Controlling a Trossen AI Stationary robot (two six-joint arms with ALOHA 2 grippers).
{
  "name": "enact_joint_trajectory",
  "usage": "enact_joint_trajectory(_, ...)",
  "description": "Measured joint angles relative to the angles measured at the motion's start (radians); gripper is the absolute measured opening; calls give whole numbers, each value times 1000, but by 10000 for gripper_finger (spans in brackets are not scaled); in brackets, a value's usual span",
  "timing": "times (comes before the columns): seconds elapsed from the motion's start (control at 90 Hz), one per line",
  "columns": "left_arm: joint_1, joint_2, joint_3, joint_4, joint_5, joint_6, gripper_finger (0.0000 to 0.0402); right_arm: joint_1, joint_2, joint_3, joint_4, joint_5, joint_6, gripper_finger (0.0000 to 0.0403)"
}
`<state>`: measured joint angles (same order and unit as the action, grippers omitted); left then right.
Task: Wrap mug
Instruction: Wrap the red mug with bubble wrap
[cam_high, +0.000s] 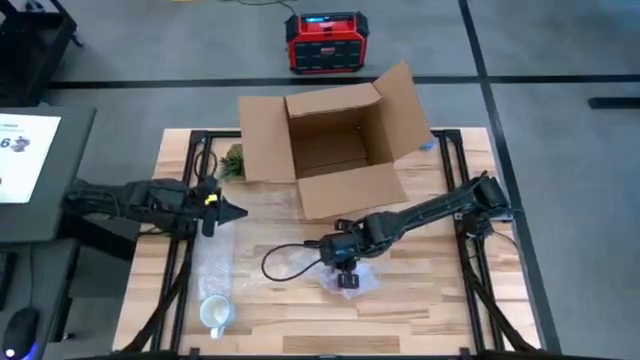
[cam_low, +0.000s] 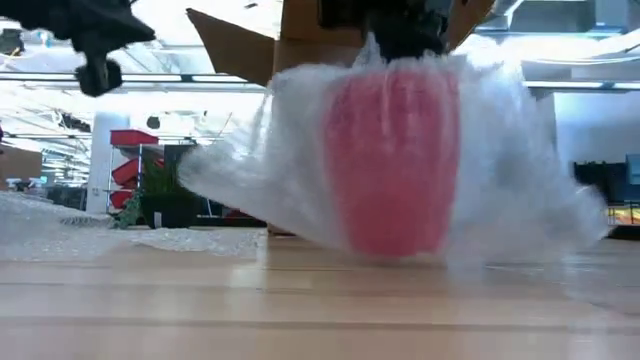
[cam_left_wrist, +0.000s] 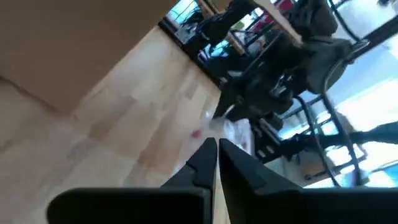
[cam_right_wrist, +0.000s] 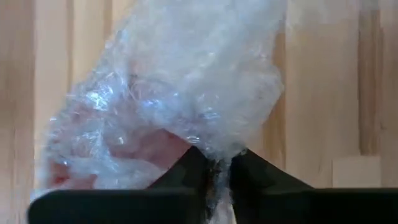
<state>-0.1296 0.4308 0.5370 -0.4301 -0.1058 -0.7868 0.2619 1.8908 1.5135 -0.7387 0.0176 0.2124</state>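
1. Right gripper (cam_right_wrist: 214, 171): you have the jaws nipped nearly together on a gathered fold of the clear bubble-wrap sheet (cam_right_wrist: 186, 81), directly above the pink cylindrical mug (cam_low: 392, 160).
2. Pink mug: one. It stands upright on the pale wooden slatted table (cam_high: 430, 300), in front of the open brown cardboard box (cam_high: 335, 145) on the box's flap side, and a little to its right.
3. Wrap status: the bubble wrap is bunched up over the mug's top and sides, with loose skirts trailing onto the table on both sides. Judged partly done: the mug is covered but the loose ends are not tucked or closed, and nothing is in the box.
4. Left gripper (cam_high: 232, 212): jaws closed tip to tip, holding nothing. It hangs above the table, well to the left of the box's front flap.
5. White mug (cam_high: 216, 313): one, unwrapped, at the table's front left, well apart from the box.
6. Second bubble-wrap sheet (cam_high: 212, 268): one, lying flat between the left gripper and the white mug.
7. Cardboard box: one, flaps open, apparently empty.
8. Small green plant (cam_high: 234, 160): one, just beside the box's left flap.
9. Red-and-black power unit (cam_high: 324, 42): one, on the floor beyond the box.
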Motion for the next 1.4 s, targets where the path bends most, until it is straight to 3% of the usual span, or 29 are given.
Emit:
enact_joint_trajectory(0.256,-71,293,197,-12,21,100,0,-11,-26,19,-25,-2,30,117)
enact_joint_trajectory(0.433,-119,471,318,-2,22,124,0,-15,-101,69,-95,0,91,121)
enact_joint_trajectory(0.589,-141,588,346,-6,55,55,0,-4,-174,84,-114,-7,178,118)
enact_joint_trajectory(0.733,-151,705,346,-31,75,-10,0,22,-151,87,-88,-46,204,96)
enact_joint_trajectory(0.989,-153,937,346,-31,81,-41,0,-4,21,84,-48,-89,245,7)
enact_joint_trajectory(1.4,-232,994,346,-177,83,-145,0,-13,170,87,-21,-127,136,1)
